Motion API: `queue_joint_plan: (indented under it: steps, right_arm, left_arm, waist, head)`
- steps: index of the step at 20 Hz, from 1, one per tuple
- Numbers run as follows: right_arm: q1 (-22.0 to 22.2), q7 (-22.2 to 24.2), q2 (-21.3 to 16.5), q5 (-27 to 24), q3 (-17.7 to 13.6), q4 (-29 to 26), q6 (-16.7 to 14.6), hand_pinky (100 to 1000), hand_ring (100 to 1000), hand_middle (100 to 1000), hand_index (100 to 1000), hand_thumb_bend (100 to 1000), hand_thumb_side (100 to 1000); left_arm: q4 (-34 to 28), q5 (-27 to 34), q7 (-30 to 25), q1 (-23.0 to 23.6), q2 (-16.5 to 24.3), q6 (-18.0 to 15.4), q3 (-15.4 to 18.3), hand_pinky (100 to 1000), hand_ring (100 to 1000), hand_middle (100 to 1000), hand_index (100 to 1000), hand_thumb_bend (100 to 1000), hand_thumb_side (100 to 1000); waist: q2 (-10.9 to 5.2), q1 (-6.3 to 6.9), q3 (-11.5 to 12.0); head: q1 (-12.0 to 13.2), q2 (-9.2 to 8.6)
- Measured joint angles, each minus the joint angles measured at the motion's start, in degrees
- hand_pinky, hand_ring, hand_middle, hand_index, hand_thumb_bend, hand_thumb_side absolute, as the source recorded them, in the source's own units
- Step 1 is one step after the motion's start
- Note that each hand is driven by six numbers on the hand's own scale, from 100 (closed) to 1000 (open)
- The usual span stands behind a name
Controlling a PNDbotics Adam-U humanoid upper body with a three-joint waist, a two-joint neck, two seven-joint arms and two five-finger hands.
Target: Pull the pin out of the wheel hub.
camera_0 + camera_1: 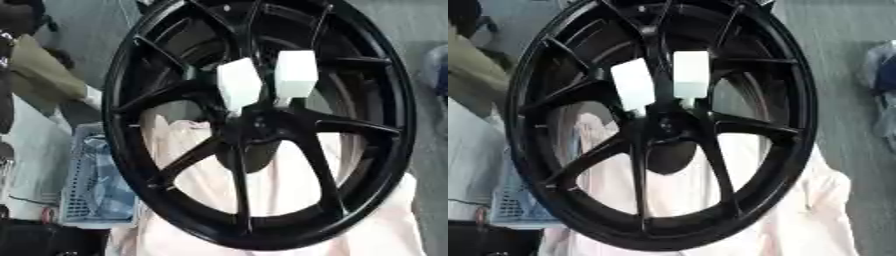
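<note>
I can't see the top of the black wheel point(262, 125): its rim is cut off by the upper edge in both eye views. 2 white blocks point(296, 75) stand at the hub, and where their lower ends meet it is too blurred for me to tell what they are. Behind the spokes, pale pink cloth point(280, 185) is partly hidden.

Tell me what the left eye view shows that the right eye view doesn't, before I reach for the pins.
Only the left eye view shows more of the blue basket beside the rim. The right eye view shows more of the pale cloth past the rim's right edge, with more grey floor. Both show the black wheel standing on the cloth, with two white block-shaped pins above the hub. Neither shows a hand.
</note>
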Motion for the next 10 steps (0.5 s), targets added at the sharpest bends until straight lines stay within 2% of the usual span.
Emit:
queue_joint_plan:
  steps: [4, 10]
  right_arm:
    - [0.02, -0.03, 0.0, 0.0, -0.02, 0.0, -0.03, 731, 753, 728, 782, 100, 543]
    - [0.27, -0.15, -0.01, 0.0, -0.04, 0.0, -0.12, 730, 752, 728, 782, 100, 545]
  left_arm:
    - [0.0, -0.4, -0.17, -0.09, 0.88, -0.26, 0.0, 838, 751, 577, 760, 100, 718]
    - [0.0, -2.84, -1.41, -2.96, 6.22, -2.2, -0.2, 833, 750, 583, 761, 100, 689]
  waist:
    - [0.0, 0.2, 0.0]
    - [-0.05, 0.68, 0.02]
  head:
    - [0.01, 0.01]
    - [0.01, 0.11]
